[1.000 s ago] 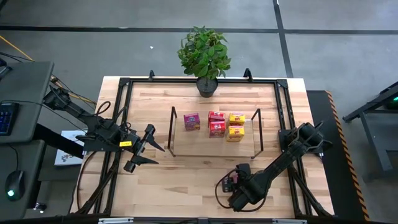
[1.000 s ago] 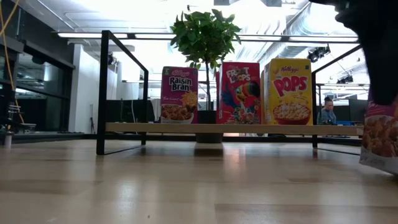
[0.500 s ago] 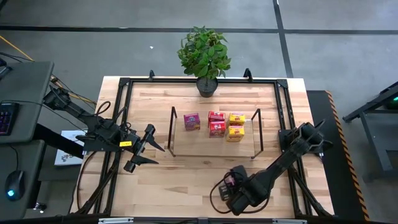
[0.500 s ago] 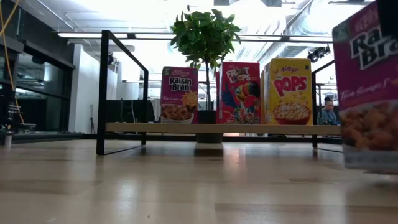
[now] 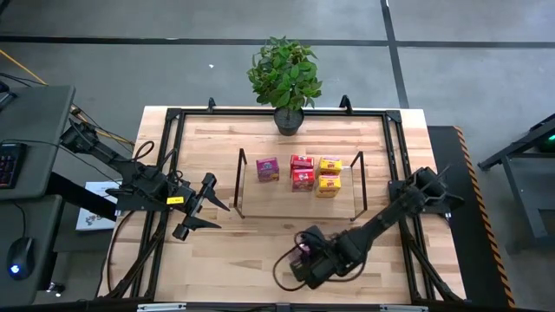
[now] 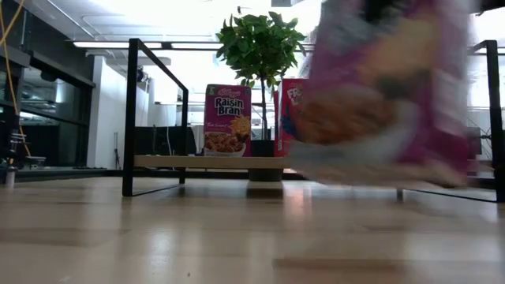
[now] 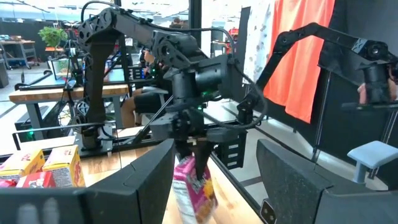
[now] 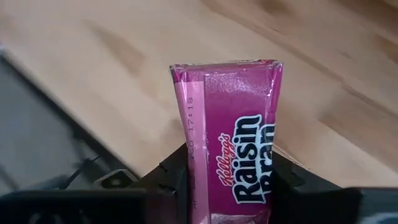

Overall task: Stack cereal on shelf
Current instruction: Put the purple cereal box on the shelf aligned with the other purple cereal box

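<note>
Right wrist view shows a pink Raisin Bran box (image 8: pixel 233 155) clamped between the right hand's (image 8: pixel 227 186) two dark fingers, which close on its broad faces near the upper end, its top flap facing the camera over bare wood. In the high view the same box (image 5: pixel 304 251) sits low in the frame, just right of centre, well apart from the shelf (image 5: pixel 260 201). The low view has it filling the right half, off the worktop (image 6: pixel 158 237).

To do the carry well, the box should go up and over the shelf's front edge, upright, and land in the open stretch at the shelf's left or on top of the other pink box (image 5: pixel 267 168). That likely needs a steady grip, since the hold is high on a tall carton.

Five boxes already stand on the shelf: one pink, two red (image 5: pixel 302 172), two yellow (image 5: pixel 329 175). The left hand (image 5: pixel 206 205) waits at centre left, fingers spread and empty.

A potted plant (image 5: pixel 285 74) stands at the worktop's (image 5: pixel 217 130) upper edge, with grey floor all around.
</note>
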Motion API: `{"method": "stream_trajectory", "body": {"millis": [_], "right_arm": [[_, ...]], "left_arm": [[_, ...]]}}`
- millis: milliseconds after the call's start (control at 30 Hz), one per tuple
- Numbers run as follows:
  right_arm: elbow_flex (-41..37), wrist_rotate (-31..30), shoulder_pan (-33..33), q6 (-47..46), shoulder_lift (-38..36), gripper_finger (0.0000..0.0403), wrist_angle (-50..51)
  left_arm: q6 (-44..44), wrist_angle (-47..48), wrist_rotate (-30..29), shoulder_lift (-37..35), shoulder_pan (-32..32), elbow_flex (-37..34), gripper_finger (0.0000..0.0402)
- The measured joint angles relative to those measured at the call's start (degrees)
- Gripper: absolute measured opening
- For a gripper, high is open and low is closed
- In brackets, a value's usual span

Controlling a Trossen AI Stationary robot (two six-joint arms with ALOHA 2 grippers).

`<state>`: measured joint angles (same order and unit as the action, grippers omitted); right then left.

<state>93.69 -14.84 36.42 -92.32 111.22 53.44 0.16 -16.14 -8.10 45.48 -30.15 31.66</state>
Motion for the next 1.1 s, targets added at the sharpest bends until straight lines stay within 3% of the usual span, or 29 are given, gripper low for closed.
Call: {"method": "stream_trajectory", "body": {"millis": [233, 467, 600, 700, 933, 1100], "right_arm": [[3.47, 0.47, -5.13, 22.63, -0.21, 0.0115, -10.0], [12.86, -2.41, -10.96, 45.89, -0.42, 0.0115, -2.58], [14.16, -5.37, -14.65, 63.69, -0.37, 0.0115, -0.8], [14.23, -3.53, -17.45, 75.79, -0.37, 0.0115, -2.27], [14.24, -1.08, -23.15, 80.75, 0.46, 0.0115, 0.43], [14.25, 4.3, -26.37, 83.68, 2.62, 0.0115, 1.39]], "left_arm": [[0.02, -0.04, 0.0, -0.01, -0.02, 0.0, 0.0218], [0.03, -0.04, 0.0, -0.01, 0.0, 0.0, 0.0218], [0.04, -0.02, 0.0, -0.01, 0.0, 0.0, 0.0218], [0.04, -0.02, 0.0, 0.0, -0.02, -0.01, 0.0218], [0.07, -0.02, 0.0, -0.01, 0.0, 0.0, 0.0218], [0.08, -0.07, 0.0, 0.01, 0.0, 0.0, 0.0218]]}}
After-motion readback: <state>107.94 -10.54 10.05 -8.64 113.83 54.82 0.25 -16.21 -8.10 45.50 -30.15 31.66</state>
